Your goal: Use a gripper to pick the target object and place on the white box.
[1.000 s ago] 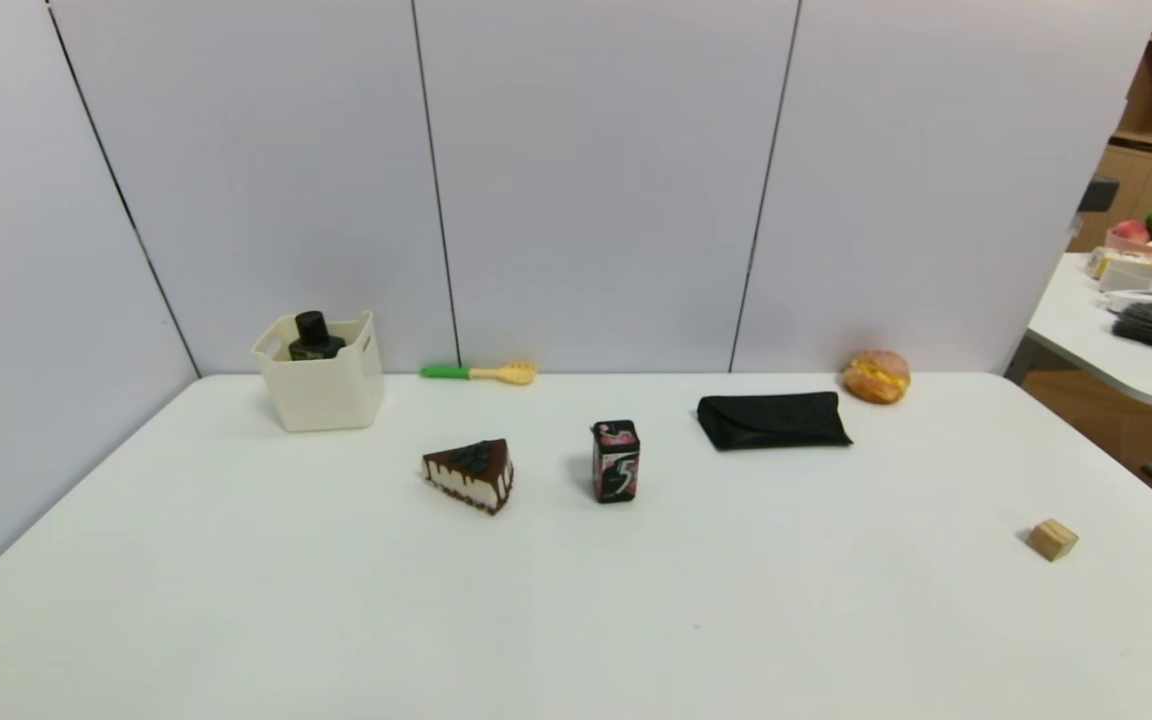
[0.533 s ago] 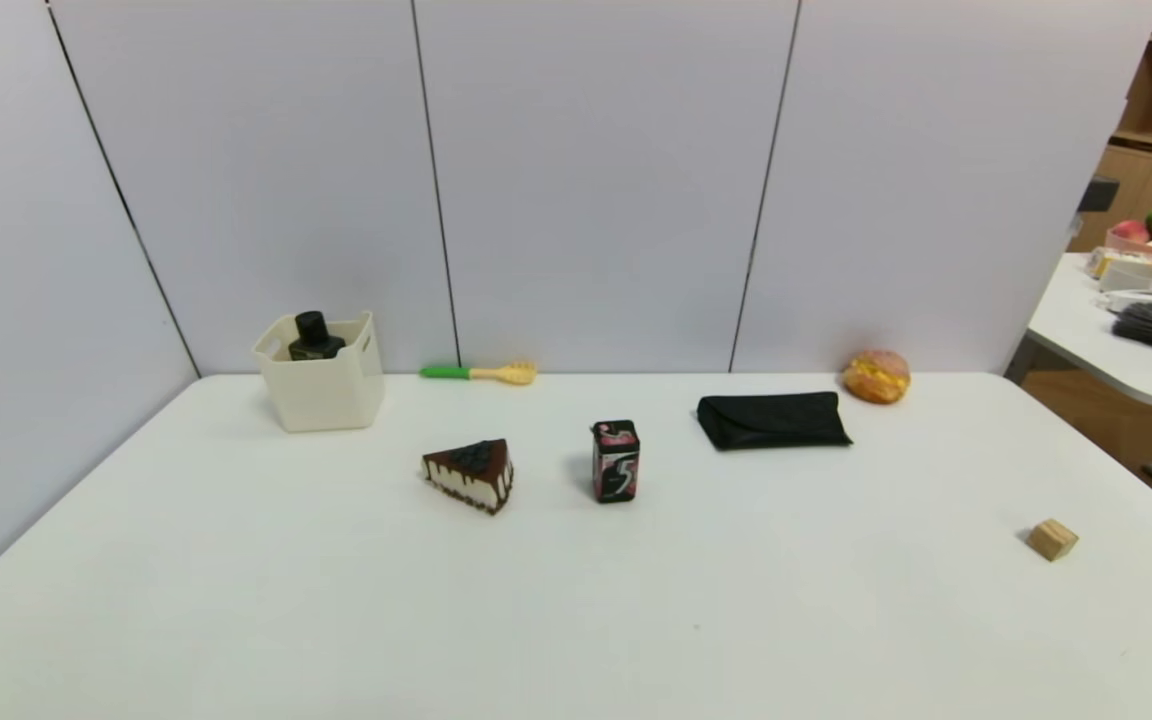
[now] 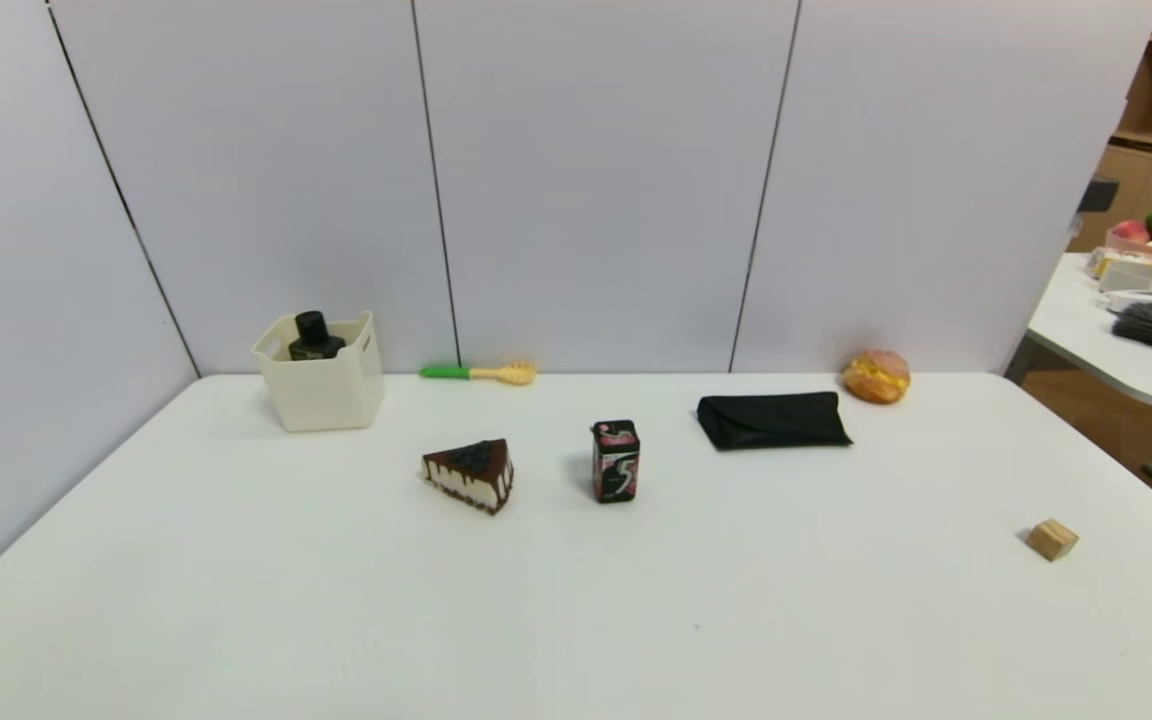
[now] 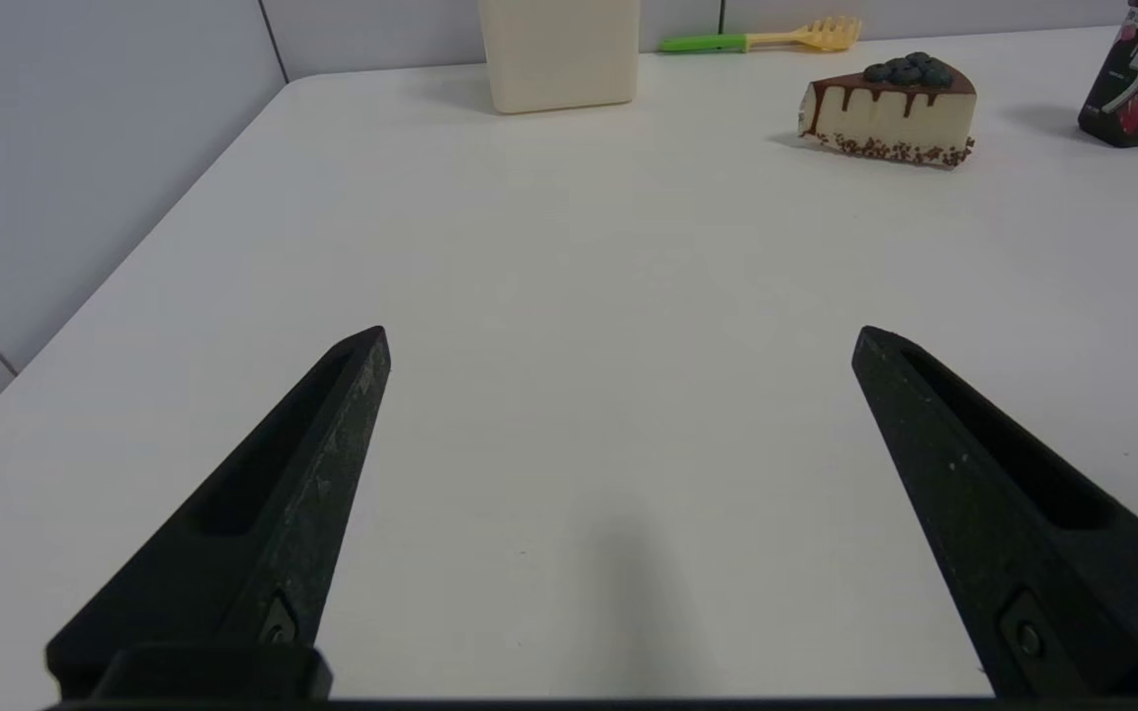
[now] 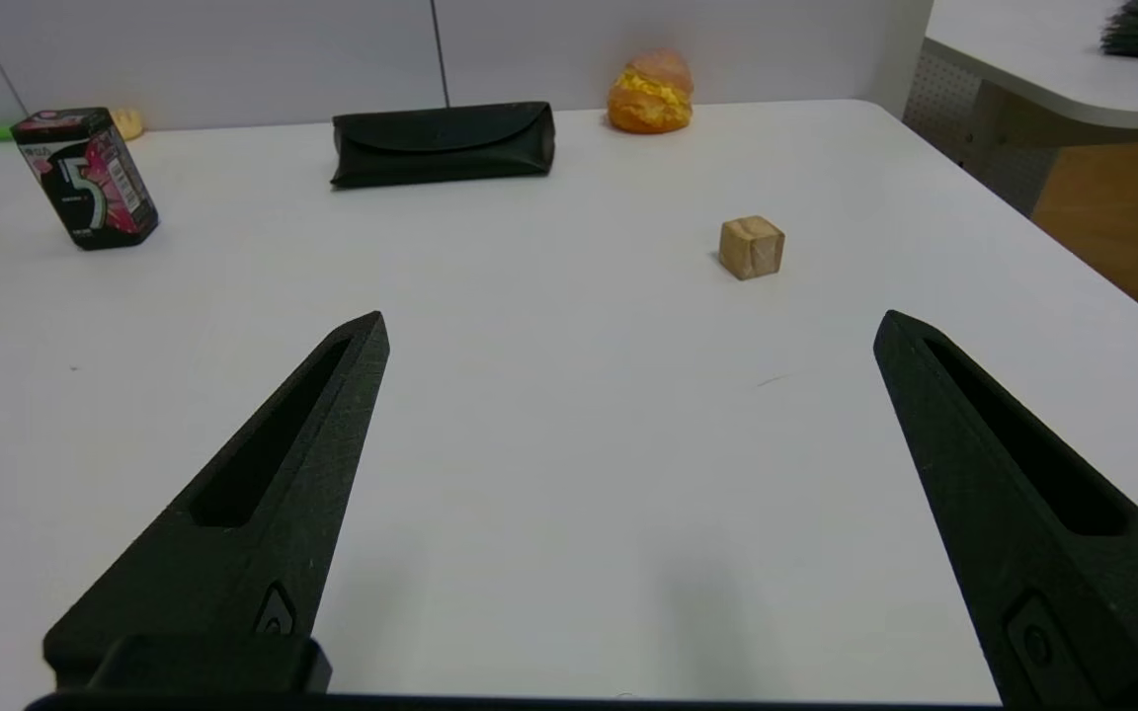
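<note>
Target object point(image 3: 314, 335) already inside white box point(image 3: 324, 392), far-left of surface point(image 3: 576, 600) — place step looks done. Left claw point(image 4: 618, 341) and right claw point(image 5: 628, 331) spread wide, empty, parked low near edge. Next: nothing but idle, prob.

Wide bare desk point(image 3: 336, 620) up front, open passage. Mid-desk, cake point(image 3: 470, 474), gum box point(image 3: 616, 461) and case point(image 3: 772, 420) form a loose row with gaps between. Cube point(image 3: 1052, 539) sits alone, far right.
</note>
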Tool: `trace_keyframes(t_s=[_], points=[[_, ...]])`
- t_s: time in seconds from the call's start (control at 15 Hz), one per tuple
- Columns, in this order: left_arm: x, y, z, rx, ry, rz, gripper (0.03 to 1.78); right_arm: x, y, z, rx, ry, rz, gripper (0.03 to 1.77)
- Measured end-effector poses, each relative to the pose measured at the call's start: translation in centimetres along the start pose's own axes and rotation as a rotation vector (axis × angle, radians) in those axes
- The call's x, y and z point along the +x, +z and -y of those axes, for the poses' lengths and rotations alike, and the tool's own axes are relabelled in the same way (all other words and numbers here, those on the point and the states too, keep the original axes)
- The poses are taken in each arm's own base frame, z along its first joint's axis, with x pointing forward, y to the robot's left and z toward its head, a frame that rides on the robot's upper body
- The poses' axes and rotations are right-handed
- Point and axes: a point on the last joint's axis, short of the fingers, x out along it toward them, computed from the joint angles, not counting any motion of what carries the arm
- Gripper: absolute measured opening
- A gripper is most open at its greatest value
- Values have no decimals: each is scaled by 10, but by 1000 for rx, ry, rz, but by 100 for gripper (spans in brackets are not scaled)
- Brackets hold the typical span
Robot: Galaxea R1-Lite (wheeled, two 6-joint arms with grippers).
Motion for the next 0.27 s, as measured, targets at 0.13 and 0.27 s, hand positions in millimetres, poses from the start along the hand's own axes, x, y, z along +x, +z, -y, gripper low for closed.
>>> trace_keyframes(t_s=[0.13, 0.27], points=[[0, 0, 0, 0, 0, 0, 169, 0, 0, 0, 0, 0, 3, 170], [0, 0, 0, 0, 0, 0, 169, 0, 0, 0, -1, 3, 0, 170]])
